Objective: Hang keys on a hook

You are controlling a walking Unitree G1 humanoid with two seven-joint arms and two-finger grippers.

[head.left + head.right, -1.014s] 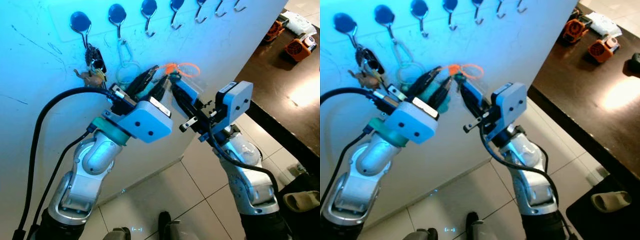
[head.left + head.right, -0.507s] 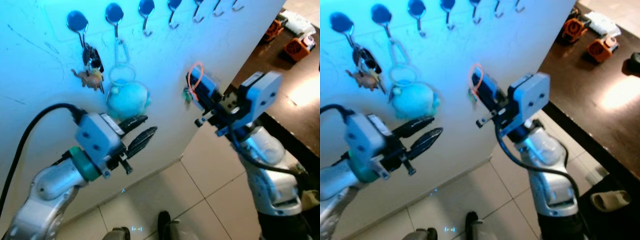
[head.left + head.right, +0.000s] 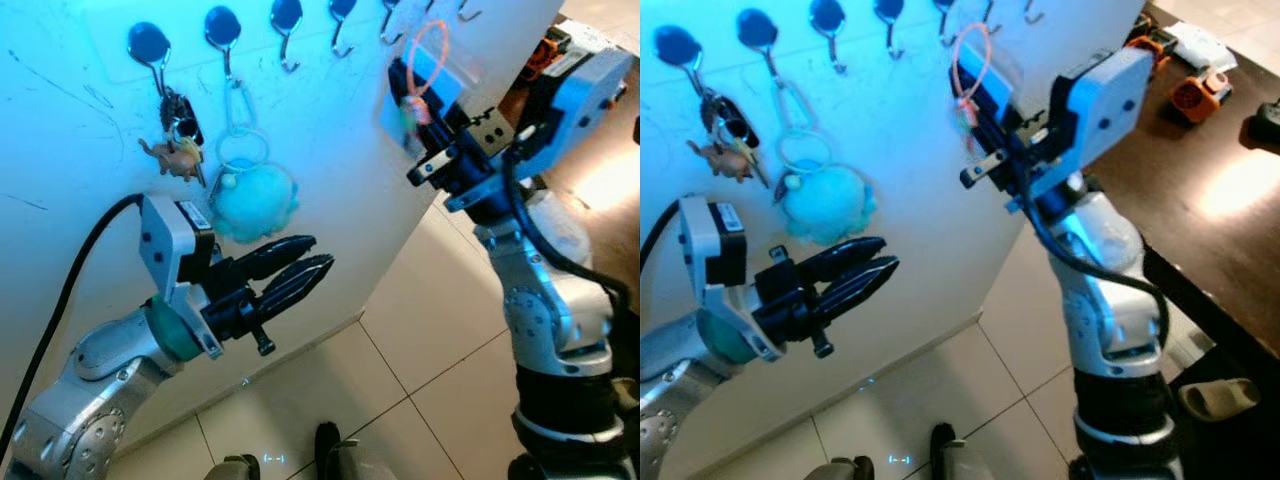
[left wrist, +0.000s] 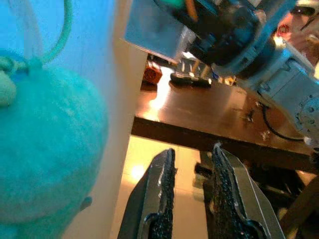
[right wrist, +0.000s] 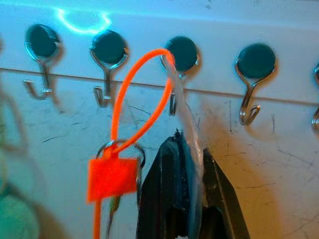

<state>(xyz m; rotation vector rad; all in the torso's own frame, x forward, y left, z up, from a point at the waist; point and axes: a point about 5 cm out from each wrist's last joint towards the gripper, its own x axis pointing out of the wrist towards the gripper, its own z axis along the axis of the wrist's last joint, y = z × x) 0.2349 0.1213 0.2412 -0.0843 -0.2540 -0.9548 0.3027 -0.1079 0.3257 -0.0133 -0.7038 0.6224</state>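
My right gripper (image 3: 405,88) is shut on a key bunch with an orange loop (image 5: 141,89), an orange tag (image 5: 112,178) and a clear plastic fob. It is raised against the white wall, close under a row of metal hooks (image 5: 179,59). In the right wrist view the top of the loop lies just beside one bare hook. My left gripper (image 3: 318,258) hangs lower, below a teal plush keychain (image 3: 252,200) on the second hook. Its fingers (image 4: 162,199) are nearly together with a thin gap and hold nothing. Another key bunch (image 3: 178,130) hangs on the first hook.
A dark wooden table (image 3: 1230,150) stands to the right with orange gadgets (image 3: 1190,97) on it. Below the wall is a tiled floor (image 3: 410,330). A slipper (image 3: 1220,400) lies at the lower right. Further bare hooks (image 5: 254,69) run along the wall.
The left gripper let go of the orange-looped keys, drew back and down, and narrowed its fingers. The right gripper rose up the wall with the orange-looped keys, from the plush's height to the hooks.
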